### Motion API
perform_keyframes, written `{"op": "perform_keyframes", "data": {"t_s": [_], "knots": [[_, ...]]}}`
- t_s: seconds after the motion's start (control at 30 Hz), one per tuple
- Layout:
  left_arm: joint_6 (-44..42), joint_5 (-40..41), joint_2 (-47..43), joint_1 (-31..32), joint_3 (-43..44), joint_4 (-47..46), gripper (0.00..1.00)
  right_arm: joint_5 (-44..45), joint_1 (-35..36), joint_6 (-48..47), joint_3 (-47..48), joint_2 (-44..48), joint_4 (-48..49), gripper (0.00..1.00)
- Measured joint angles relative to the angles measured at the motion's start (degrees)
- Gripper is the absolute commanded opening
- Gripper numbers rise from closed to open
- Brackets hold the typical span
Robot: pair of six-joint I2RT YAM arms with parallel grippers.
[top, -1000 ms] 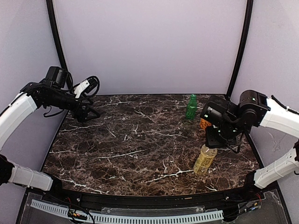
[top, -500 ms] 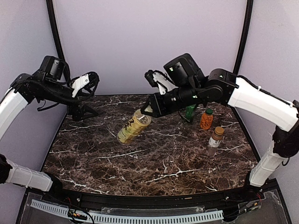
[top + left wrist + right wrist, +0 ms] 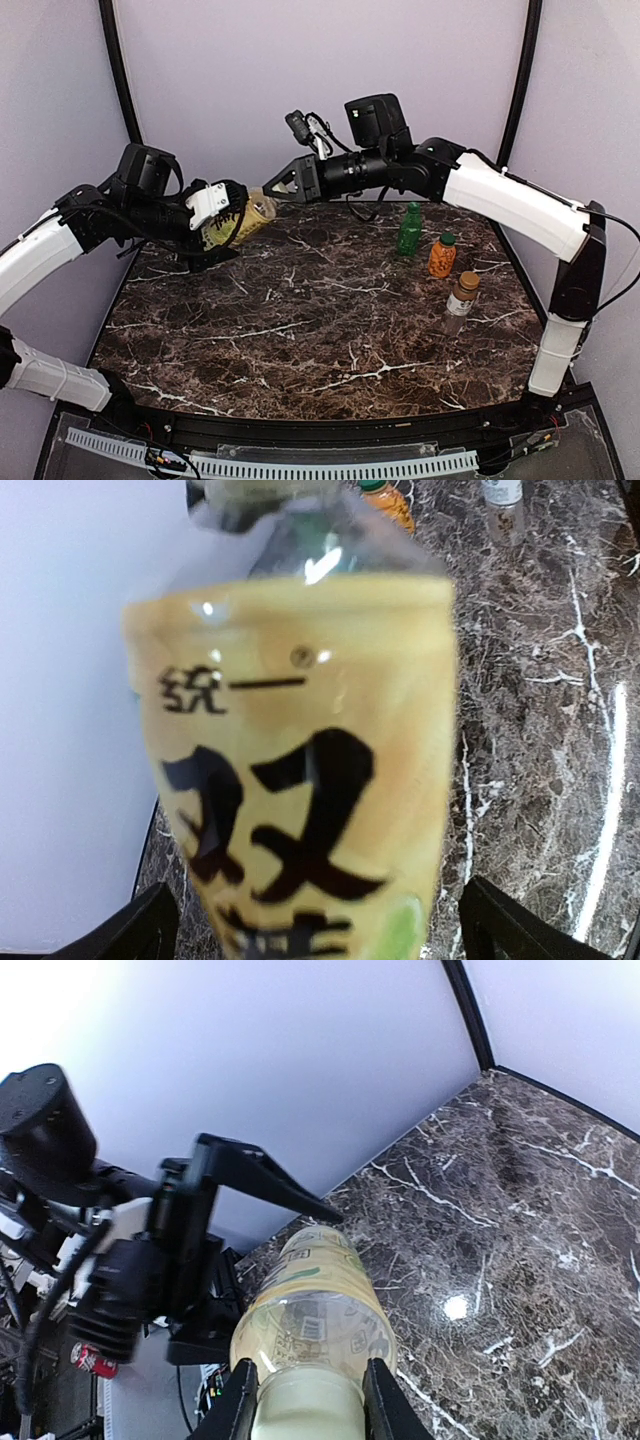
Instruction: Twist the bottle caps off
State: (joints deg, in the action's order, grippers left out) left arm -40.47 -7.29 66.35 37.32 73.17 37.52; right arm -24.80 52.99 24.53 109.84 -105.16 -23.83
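Yellow bottle (image 3: pixel 300 730), seemingly between left jaws

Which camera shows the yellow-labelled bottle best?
Right wrist: the tall clear plastic bottle with a yellow label runs lengthwise, cap end in the right claw. Top external shows it small; left wrist, only blurred label.

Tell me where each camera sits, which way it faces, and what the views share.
Top external: fixed above and behind the arm bases, looking down over the marble table; both arms show, left end effector and right end effector at the yellow bottle.
Left wrist: on the left arm, facing the bottle's label close up; its open fingers at the bottom corners.
Right wrist: on the right arm, looking along the bottle from its cap end, where its fingers grip.
Shared: all three see the yellow bottle.
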Motion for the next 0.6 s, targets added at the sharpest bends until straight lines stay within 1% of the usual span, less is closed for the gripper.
{"op": "perform_keyframes", "data": {"t_s": [0.1, 0.17, 0.27, 0.33, 0.4, 0.5, 0.6], "knots": [[0.42, 2.97, 2.21, -0.02, -1.22, -3.26, 0.98, -3.48, -0.74, 0.15, -0.66, 0.17, 2.49, 0.00], [0.59, 3.91, 3.23, -0.02, -1.60, -4.79, 0.94, -5.44, -1.22, 0.22, -1.86, 0.48, 3.74, 0.00], [1.20, 3.78, 3.54, -0.02, -2.01, -5.75, 0.83, -7.10, -2.14, 0.66, -3.48, 0.50, 4.85, 0.00], [1.88, 3.41, 3.52, -0.02, -2.01, -6.16, 0.80, -7.67, -2.80, 1.05, -4.33, 0.55, 5.42, 0.00], [2.49, 2.64, 3.39, -0.02, -2.01, -6.51, 0.81, -8.09, -3.37, 1.38, -5.07, 0.68, 5.95, 0.00], [3.17, 1.44, 2.91, -0.02, -2.01, -6.78, 0.85, -8.68, -3.91, 1.68, -5.86, 0.92, 6.49, 0.00], [3.63, 0.17, 2.12, -0.02, -2.01, -6.95, 0.84, -8.96, -4.02, 1.92, -6.16, 1.03, 6.80, 0.00]]}}
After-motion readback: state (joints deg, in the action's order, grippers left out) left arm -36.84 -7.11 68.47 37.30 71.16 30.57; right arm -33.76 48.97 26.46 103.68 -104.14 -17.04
